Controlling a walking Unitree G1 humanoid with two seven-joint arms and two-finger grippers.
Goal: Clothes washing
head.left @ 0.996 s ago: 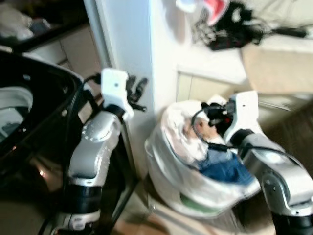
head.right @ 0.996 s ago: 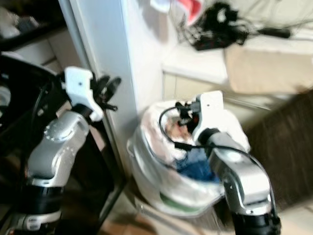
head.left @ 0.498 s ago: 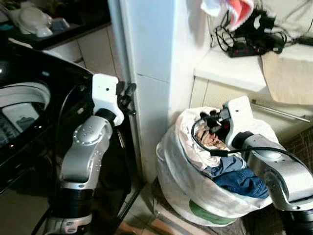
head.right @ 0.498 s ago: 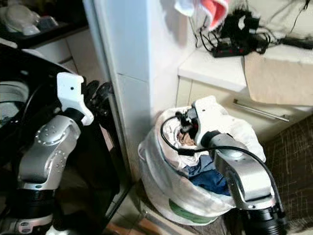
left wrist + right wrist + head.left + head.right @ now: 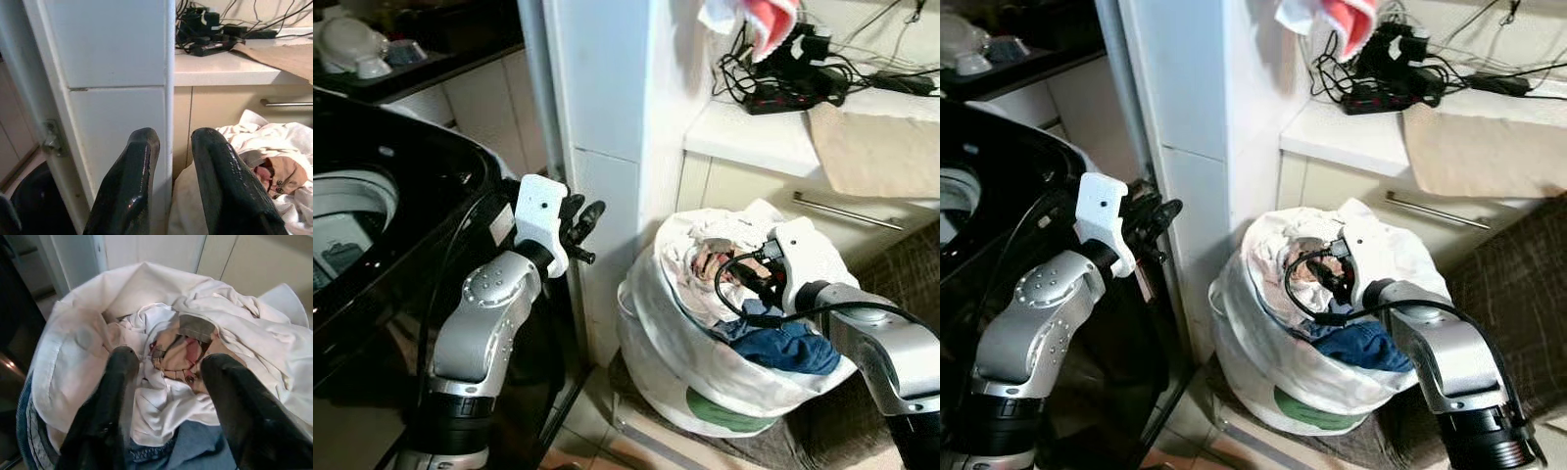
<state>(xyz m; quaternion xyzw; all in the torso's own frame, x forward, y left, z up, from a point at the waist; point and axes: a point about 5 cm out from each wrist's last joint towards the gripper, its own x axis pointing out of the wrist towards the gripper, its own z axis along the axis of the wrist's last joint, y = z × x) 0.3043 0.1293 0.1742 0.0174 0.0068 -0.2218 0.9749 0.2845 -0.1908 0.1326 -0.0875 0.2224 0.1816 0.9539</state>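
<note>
Right end effector: mine, poised just above the laundry, fingers spread apart and holding nothing.
Left end effector: mine, raised beside the white pillar, near the washer; fingers slightly parted, nothing between them.
Laundry: heaped in the white bag, which stands on the floor at the foot of the pillar, below the counter's front edge.
Contents: white cloth on top, a pink-and-tan patterned piece in the middle, a blue denim piece at the side nearest me.
Washer: dark, top open, on my left, close beside the bag.
Handling, as I judge it: soft, light and limp; pieces will drape, stretch out and drag their neighbours when lifted. Denim is likely the heaviest.
Where to take hold, as I judge it: a raised fold of the patterned piece or the white cloth around it, directly between my spread fingers; pinch a thick bunch, not a single layer.
Counter: carries a tangle of black cables and a tan cloth at its edge.
Hidden: the bag's depth and lower garments; how the pieces are tangled.
Cut off: the washer drum, and a red-and-white cloth hanging at the top.
</note>
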